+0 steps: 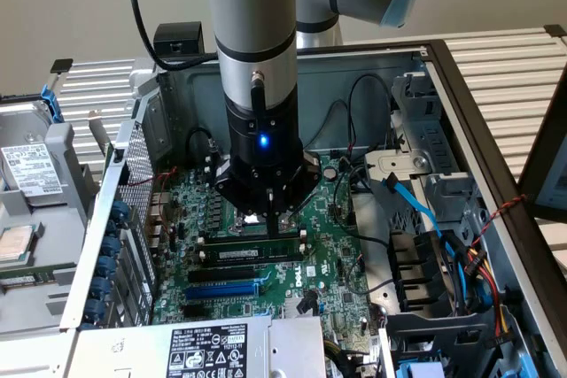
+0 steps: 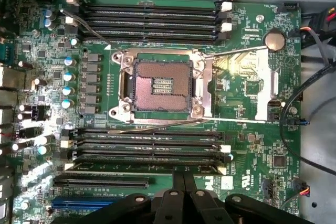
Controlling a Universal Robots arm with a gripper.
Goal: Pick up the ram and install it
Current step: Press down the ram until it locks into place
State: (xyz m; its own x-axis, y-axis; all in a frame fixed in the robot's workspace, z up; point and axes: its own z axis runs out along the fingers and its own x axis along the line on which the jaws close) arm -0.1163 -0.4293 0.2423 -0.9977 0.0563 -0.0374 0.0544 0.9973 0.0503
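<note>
The ram is a thin green stick with a white label. It stands on edge in one of the long black slots on the motherboard, on the blue slot's side of the CPU socket. In the wrist view the ram fills the slot of that bank farthest from the socket. My gripper hangs low inside the case, over the board. Its two fingers are shut together with nothing visible between them. Their tips point at the ram's top edge. I cannot tell whether they touch it.
The open CPU socket lies between two banks of black slots, the far bank standing bare. A blue slot runs beside the ram's bank. Blue and black cables and drive bays crowd the exterior view's right. A labelled grey box sits in front.
</note>
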